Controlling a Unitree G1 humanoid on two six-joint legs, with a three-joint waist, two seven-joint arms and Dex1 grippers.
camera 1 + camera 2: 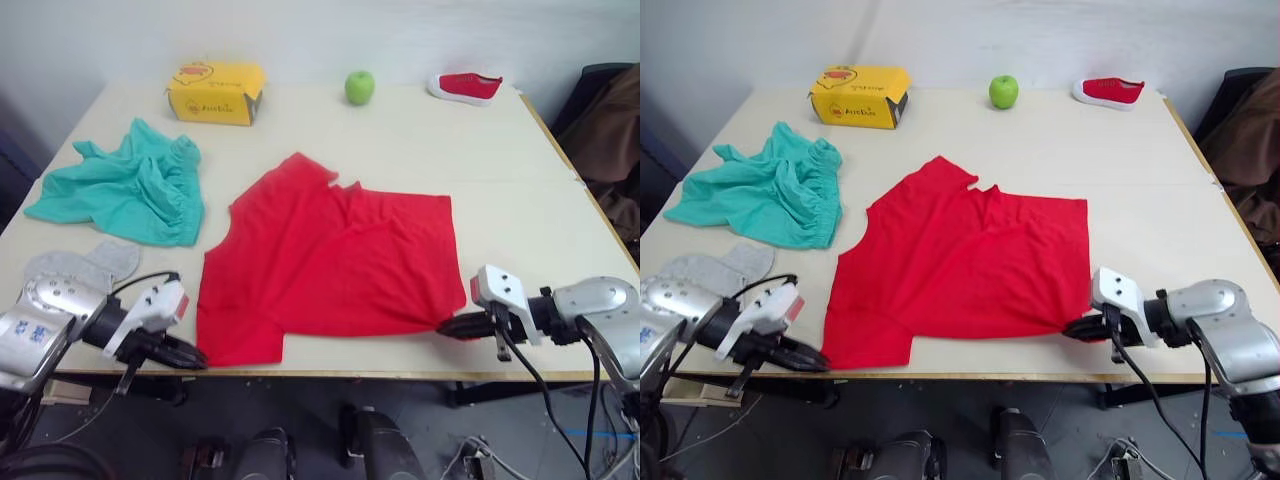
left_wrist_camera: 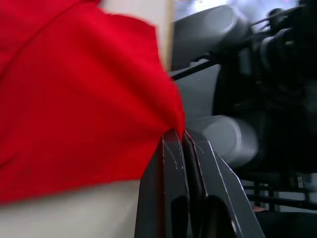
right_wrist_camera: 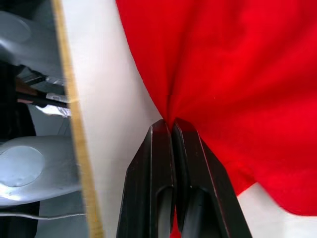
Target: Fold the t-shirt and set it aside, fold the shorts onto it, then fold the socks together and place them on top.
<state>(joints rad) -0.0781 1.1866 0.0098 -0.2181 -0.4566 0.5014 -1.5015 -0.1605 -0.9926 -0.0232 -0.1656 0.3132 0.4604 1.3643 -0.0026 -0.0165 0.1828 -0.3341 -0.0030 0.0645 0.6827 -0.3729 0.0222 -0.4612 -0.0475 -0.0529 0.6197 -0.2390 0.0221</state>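
The red t-shirt [image 1: 330, 260] lies spread in the middle of the table, reaching the front edge. My left gripper [image 1: 196, 357] is shut on its near left corner at the table's front edge; the left wrist view shows the black fingers [image 2: 174, 163] pinching red cloth. My right gripper [image 1: 447, 325] is shut on the near right corner, and its fingers [image 3: 163, 148] are pressed together on a gathered fold. At the left, the teal shorts [image 1: 130, 185] sit crumpled. The grey socks [image 1: 85, 264] lie in front of them near my left arm.
A yellow box [image 1: 215, 92], a green apple [image 1: 359, 87] and a small red shoe [image 1: 465, 86] stand along the far edge of the table [image 1: 520, 200]. A dark chair with brown cloth [image 1: 610, 140] is off the right side.
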